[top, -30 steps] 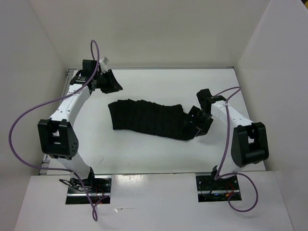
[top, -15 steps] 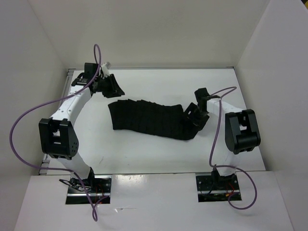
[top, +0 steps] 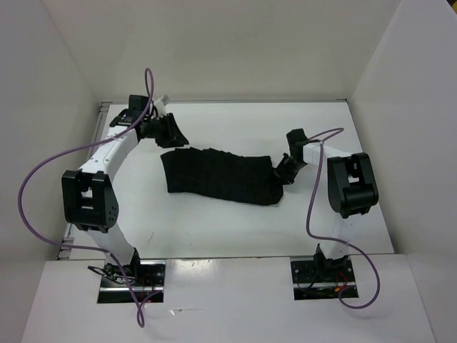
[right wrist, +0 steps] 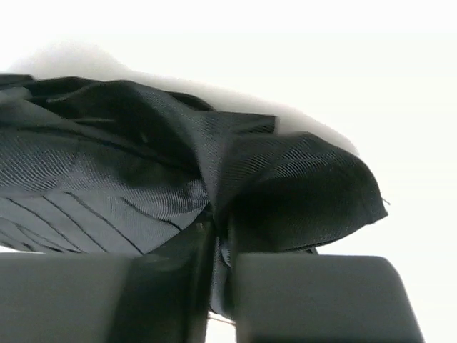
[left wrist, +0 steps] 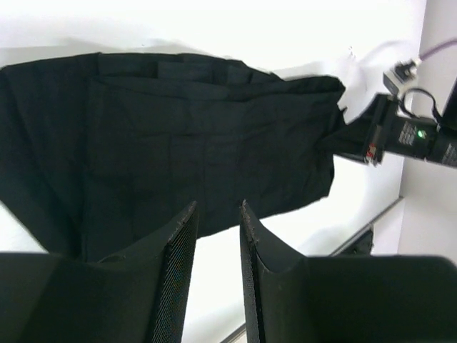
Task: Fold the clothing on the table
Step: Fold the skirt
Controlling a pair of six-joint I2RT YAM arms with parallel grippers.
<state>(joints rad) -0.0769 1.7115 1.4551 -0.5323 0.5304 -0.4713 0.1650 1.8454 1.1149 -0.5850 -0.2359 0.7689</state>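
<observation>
The clothing (top: 221,175) is a black pleated garment lying flat across the middle of the white table (top: 214,229). My right gripper (top: 283,173) is at its right end, and in the right wrist view the right gripper (right wrist: 218,230) is shut on a bunched fold of the clothing (right wrist: 107,179). My left gripper (top: 177,137) hovers just beyond the garment's far left corner. In the left wrist view the left gripper (left wrist: 217,209) is open with only the table showing between its fingers, and the clothing (left wrist: 178,128) spreads out ahead of them.
White walls (top: 64,86) close in the table on the left, back and right. Purple cables (top: 43,171) loop from both arms. The right arm's elbow (top: 348,184) stands close to the right wall. A metal rail (top: 100,118) runs along the table's left edge.
My right gripper went from wide open to shut on the clothing's right end, and that arm's elbow swung back and left. The left gripper edged slightly right toward the garment.
</observation>
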